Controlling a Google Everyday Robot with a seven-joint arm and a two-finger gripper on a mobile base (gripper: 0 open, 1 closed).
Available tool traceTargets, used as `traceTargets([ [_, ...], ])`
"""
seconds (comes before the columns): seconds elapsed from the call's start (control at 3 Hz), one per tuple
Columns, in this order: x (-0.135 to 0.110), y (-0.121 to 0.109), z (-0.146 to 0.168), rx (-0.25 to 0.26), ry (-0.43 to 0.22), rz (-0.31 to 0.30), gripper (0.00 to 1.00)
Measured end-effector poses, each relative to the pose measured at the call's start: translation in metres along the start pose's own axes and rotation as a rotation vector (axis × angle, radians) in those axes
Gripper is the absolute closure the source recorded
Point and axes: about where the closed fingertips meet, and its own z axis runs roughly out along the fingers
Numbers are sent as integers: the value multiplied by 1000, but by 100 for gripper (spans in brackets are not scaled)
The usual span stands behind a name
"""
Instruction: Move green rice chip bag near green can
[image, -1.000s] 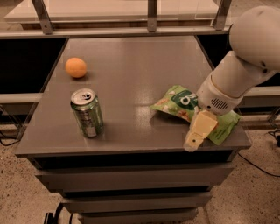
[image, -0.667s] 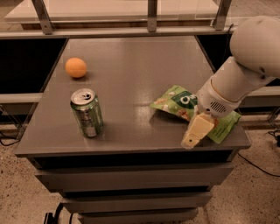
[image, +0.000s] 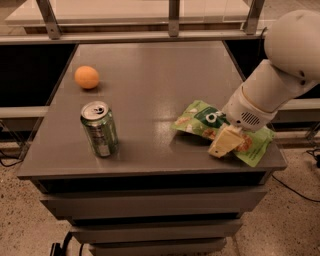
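Observation:
The green rice chip bag lies flat on the right side of the grey table, close to the front right corner. The green can stands upright at the front left, well apart from the bag. My gripper, pale yellow on a white arm, reaches in from the right and sits over the middle of the bag, hiding part of it. I cannot tell whether it touches or holds the bag.
A round orange fruit lies at the back left, behind the can. A metal rail runs along the table's far edge. The table's front edge drops off just below the bag and can.
My gripper has lowered slightly over the bag. The bag has shifted and changed shape slightly; the can and the orange have not visibly moved.

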Motion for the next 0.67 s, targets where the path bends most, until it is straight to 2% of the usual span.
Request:
traceTargets([
  [0.33, -1, 0, -3, 0, 0, 0, 88],
  [0.67, -1, 0, -4, 0, -1, -1, 100],
])
